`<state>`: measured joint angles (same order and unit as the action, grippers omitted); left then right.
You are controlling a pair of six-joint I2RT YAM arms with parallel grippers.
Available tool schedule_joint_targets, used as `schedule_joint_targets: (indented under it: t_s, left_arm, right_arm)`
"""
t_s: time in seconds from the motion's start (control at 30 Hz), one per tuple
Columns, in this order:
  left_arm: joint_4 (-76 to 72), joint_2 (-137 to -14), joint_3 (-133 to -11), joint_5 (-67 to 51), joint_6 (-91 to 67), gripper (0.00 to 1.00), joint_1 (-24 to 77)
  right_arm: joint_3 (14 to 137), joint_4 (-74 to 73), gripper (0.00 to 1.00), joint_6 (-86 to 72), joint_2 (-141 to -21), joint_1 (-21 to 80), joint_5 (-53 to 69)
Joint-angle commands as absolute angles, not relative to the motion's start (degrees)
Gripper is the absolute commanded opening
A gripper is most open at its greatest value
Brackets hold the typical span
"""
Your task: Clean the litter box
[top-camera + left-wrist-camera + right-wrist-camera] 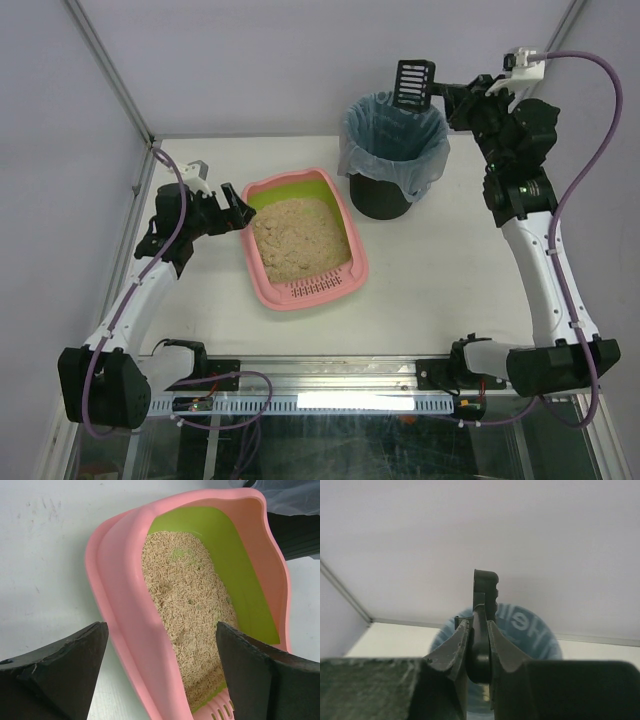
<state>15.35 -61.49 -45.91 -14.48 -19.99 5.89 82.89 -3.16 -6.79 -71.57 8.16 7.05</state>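
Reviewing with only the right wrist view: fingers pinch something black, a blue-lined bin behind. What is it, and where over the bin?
Observer: A slotted black scoop, held upright by the right gripper over the far edge of the bin.
Operator: And the left arm?
Observer: The left gripper is open, fingers straddling the left wall of the litter box.
Operator: Any litter in the box?
Observer: Yes, beige litter covers most of the floor; green shows at the far end.

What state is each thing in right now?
litter box: level, holding litter.
bin: upright, open, lined with a blue bag.
scoop: upright above the bin, gripped by its handle.
left gripper: open, straddling the litter box's wall.
right gripper: shut on the scoop.
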Motion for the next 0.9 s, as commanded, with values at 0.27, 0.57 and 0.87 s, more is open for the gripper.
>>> schedule_joint_targets:
  t_s: [0.27,0.57,0.87]
  left_arm:
    - [13.8,-62.7,-48.9,-18.4,-18.4,0.85,5.4]
    - [13.8,-63.2,-49.0,-18.4,-18.5,0.83,5.4]
    - [13.8,-63.6,-49.1,-19.0,-18.6,0.82,5.4]
  right_arm:
    - [90.4,-11.9,0.0,-15.3,-71.7,32.5,-2.9]
    - [93.2,-25.6,0.0,-10.8,-80.8,48.6,-19.0]
    - [104.7,-42.1,0.0,-15.4,-97.8,56.0,-34.6]
